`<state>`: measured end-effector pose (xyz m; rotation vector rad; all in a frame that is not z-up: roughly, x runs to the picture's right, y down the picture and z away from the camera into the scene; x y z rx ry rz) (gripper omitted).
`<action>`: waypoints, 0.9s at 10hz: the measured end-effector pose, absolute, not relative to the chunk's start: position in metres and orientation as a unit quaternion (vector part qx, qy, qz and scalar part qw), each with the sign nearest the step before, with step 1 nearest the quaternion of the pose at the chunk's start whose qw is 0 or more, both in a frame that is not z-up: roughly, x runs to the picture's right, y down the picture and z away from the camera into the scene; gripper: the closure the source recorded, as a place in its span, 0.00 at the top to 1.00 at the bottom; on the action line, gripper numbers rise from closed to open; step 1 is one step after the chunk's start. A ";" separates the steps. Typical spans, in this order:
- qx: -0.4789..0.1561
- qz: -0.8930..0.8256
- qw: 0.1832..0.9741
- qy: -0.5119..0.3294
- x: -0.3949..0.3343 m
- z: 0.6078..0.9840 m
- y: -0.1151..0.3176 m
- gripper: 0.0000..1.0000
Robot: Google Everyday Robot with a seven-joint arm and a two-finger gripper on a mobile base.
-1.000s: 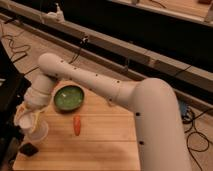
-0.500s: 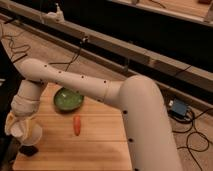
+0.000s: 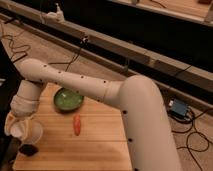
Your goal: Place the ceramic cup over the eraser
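My gripper [image 3: 18, 124] hangs over the front left corner of the wooden table [image 3: 100, 147]. It is shut on the ceramic cup [image 3: 25, 132], a small white cup held above the tabletop. The eraser [image 3: 28, 149], a small dark block, lies on the wood below and slightly in front of the cup. I cannot tell whether the cup's lower edge and the eraser touch. The white arm reaches in from the right and bends down to this corner.
A green bowl [image 3: 68, 99] stands at the back of the table, and an orange carrot [image 3: 77, 125] lies in front of it. The table's left and front edges are close to the gripper. Cables and a blue box [image 3: 179, 109] lie on the floor.
The gripper has carried the cup left and toward the front of the table, keeping it at about the same height. Bowl and carrot have not moved.
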<state>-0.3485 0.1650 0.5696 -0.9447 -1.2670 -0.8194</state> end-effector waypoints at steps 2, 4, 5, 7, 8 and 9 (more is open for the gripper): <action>-0.429 -0.334 0.627 -0.558 -0.351 0.573 0.163 0.00; -0.439 -0.315 0.628 -0.561 -0.353 0.577 0.159 0.00; -0.442 -0.308 0.628 -0.561 -0.352 0.579 0.158 0.00; -0.450 -0.293 0.630 -0.561 -0.350 0.583 0.158 0.00; -0.453 -0.285 0.628 -0.565 -0.350 0.584 0.160 0.00; -0.455 -0.280 0.626 -0.569 -0.350 0.584 0.162 0.00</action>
